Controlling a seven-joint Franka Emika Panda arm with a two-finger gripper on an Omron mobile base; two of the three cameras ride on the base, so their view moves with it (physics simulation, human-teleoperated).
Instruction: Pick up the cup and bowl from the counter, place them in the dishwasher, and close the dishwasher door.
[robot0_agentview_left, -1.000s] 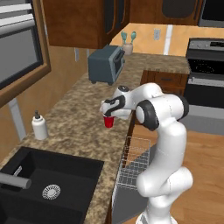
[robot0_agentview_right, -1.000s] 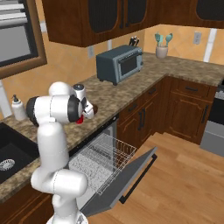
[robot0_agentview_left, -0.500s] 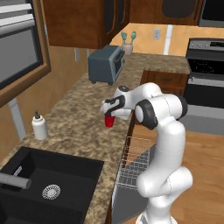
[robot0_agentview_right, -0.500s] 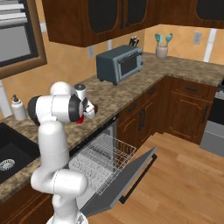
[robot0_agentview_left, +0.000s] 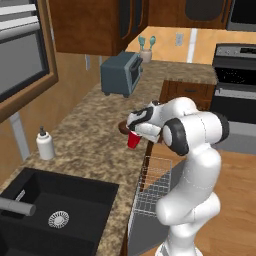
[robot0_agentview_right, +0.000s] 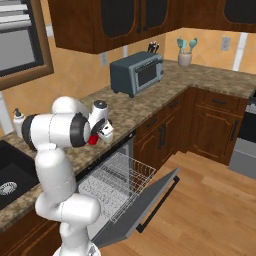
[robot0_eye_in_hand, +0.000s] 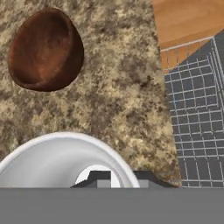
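The red cup (robot0_agentview_left: 133, 140) is held tilted near the front edge of the granite counter (robot0_agentview_left: 90, 145), and my gripper (robot0_agentview_left: 135, 130) is shut on its rim from above. In the hand view the cup's white inside (robot0_eye_in_hand: 57, 157) lies right under the gripper (robot0_eye_in_hand: 116, 177). The dark brown bowl (robot0_eye_in_hand: 46, 50) sits on the counter just beyond the cup, partly hidden by the hand in the left base view (robot0_agentview_left: 121, 128). Below the counter the dishwasher door (robot0_agentview_right: 145, 210) hangs open, with the white wire rack (robot0_agentview_right: 117, 182) pulled out.
A grey toaster oven (robot0_agentview_left: 121, 74) stands farther back on the counter. A white soap bottle (robot0_agentview_left: 45, 145) is beside the black sink (robot0_agentview_left: 50, 210). The stove (robot0_agentview_left: 235, 85) is at the far right. Wood floor lies beyond the open door.
The fingers have closed from wide open onto the cup's rim. The arm has moved the cup toward the counter's front edge and tilted it.
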